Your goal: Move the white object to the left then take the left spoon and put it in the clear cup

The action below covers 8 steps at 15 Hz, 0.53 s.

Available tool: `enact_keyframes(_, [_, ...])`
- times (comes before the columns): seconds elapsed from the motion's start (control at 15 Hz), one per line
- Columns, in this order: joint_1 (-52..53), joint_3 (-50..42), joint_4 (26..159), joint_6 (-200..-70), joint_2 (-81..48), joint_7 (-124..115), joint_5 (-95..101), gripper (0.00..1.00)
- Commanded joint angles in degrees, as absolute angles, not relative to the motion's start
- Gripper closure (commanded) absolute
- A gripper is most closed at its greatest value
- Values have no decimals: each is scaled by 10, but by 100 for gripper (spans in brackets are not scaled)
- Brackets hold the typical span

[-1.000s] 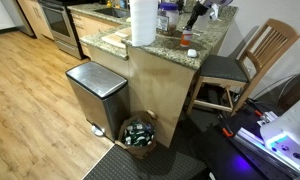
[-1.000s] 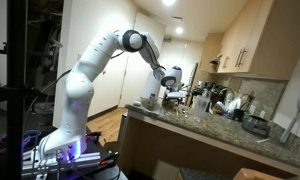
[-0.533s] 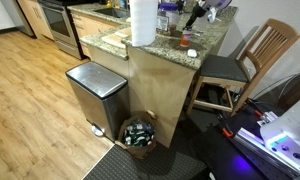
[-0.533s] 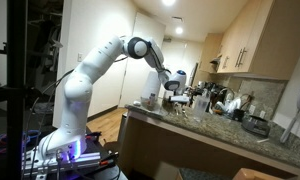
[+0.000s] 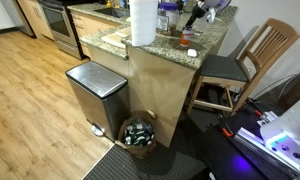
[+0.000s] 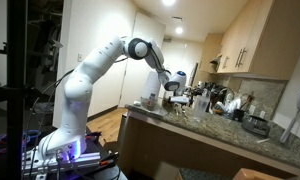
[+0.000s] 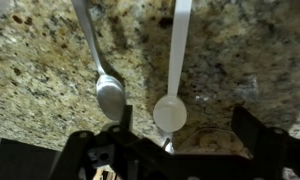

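In the wrist view two spoons lie side by side on the granite counter (image 7: 50, 60), bowls toward me. A metal spoon (image 7: 110, 95) is on the left and a white plastic spoon (image 7: 172, 108) on the right. My gripper (image 7: 188, 135) hovers open above them; its dark fingers (image 7: 123, 122) frame the white spoon's bowl and a clear roundish rim (image 7: 205, 140), possibly the clear cup. The small white object (image 5: 192, 52) rests near the counter's edge, below the gripper (image 5: 197, 12) in an exterior view. Over the counter, the arm holds the gripper (image 6: 175, 88).
A tall paper-towel roll (image 5: 143, 20) stands on the counter corner beside cluttered bottles. Below are a steel bin (image 5: 95, 92), a paper bag of bottles (image 5: 140, 132) and a wooden chair (image 5: 252, 55). More kitchenware (image 6: 225, 103) lines the counter's far end.
The arm shifted a little along and down toward the counter between the oldest frames and half a second ago. It has kept moving slowly since, with the jaws open throughout.
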State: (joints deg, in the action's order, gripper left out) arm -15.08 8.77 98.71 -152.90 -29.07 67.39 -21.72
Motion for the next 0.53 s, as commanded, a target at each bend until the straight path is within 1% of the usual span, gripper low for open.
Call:
enact_keyframes(0.0, [-160, 96, 979, -1520, -311, 667, -214, 0])
enact_keyframes(0.2, [-167, 108, 971, -1520, -331, 673, -222, 0])
enact_keyframes(0.47, [-161, 104, 983, -1527, -311, 661, -211, 0])
